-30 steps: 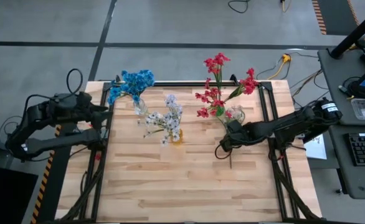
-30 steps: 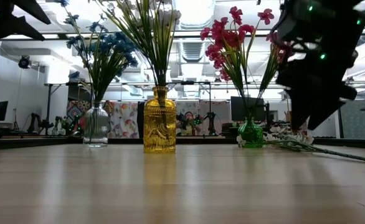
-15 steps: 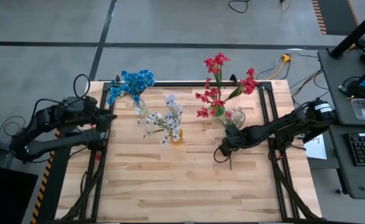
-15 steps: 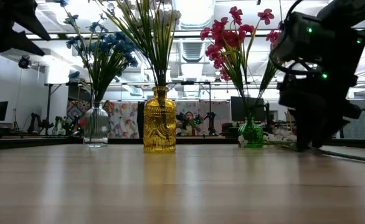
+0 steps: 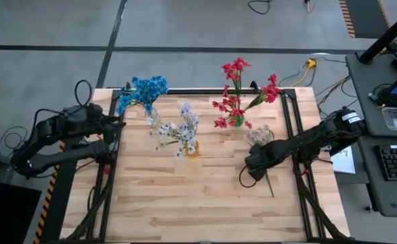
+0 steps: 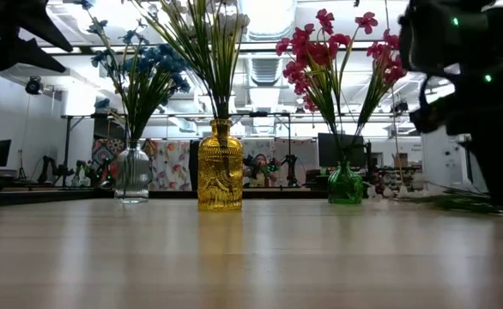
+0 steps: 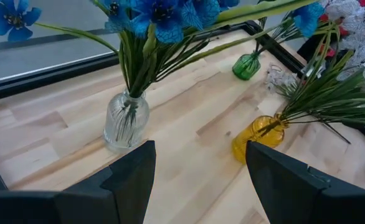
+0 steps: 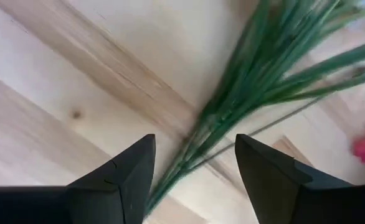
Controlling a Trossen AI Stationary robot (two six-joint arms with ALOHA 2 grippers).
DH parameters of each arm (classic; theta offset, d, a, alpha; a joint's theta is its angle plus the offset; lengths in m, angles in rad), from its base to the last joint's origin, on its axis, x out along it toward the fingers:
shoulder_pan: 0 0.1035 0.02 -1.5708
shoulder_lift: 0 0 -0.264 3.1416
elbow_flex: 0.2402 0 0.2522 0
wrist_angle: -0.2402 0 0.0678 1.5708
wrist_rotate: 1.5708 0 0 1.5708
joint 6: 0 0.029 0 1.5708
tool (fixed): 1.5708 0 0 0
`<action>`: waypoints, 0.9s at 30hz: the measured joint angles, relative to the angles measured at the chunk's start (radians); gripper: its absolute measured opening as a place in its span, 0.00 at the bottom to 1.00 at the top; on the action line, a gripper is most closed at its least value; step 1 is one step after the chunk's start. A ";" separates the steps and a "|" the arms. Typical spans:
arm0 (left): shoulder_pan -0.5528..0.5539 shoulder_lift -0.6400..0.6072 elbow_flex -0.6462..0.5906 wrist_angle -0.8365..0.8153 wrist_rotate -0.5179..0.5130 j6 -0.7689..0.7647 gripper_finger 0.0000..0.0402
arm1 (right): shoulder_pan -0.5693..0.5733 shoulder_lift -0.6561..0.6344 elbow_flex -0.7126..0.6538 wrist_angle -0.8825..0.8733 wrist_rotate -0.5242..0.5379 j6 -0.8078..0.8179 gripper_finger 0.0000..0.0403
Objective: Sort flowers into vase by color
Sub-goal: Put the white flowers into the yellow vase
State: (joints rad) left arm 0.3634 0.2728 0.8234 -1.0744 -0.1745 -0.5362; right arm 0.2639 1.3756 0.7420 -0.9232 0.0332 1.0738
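**Last white sprig on the boards, right gripper spread above its stem**

The right gripper [image 5: 255, 163] sits right of centre in the high view, fingers parted and empty, over a loose white sprig [image 5: 261, 146] whose blossoms lie just below the green vase [image 6: 346, 184] of red flowers [image 5: 236, 95]. Its stem runs down-right across the table [image 5: 185, 203].

Risks, as I judge them: the thin stem may slip between the fingers or roll away as they close. A catch too near the leaves would leave the sprig drooping, awkward to thread into the yellow vase [image 6: 221, 167] already crowded with white flowers [image 5: 178, 129]. A swing past the red stems could also tip the green vase.

Only the right wrist view shows the stem [image 8: 232, 99] lying flat between the open fingers. The low view shows all three vases upright.

The left gripper [image 7: 198, 177], open, waits at left by the clear vase [image 7: 126, 118] of blue flowers [image 5: 144, 88].
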 joint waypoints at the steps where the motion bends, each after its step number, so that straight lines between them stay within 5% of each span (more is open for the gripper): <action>1: 0.000 -0.003 0.000 0.000 0.000 0.000 0.59 | 0.005 -0.006 0.011 -0.024 0.001 -0.001 0.53; 13: 0.000 -0.008 0.000 -0.003 0.000 0.000 0.59 | 0.016 -0.060 0.036 -0.171 -0.071 0.063 0.53; 22: 0.000 -0.007 0.000 0.000 0.000 -0.005 0.59 | -0.037 -0.160 0.025 -0.168 0.219 0.160 0.70; 27: 0.000 -0.007 0.000 0.000 0.000 -0.003 0.59 | -0.044 -0.149 -0.046 -0.074 0.216 0.193 0.79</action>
State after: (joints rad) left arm 0.3637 0.2657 0.8230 -1.0740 -0.1749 -0.5387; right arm 0.2199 1.2265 0.6964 -0.9970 0.2495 1.2670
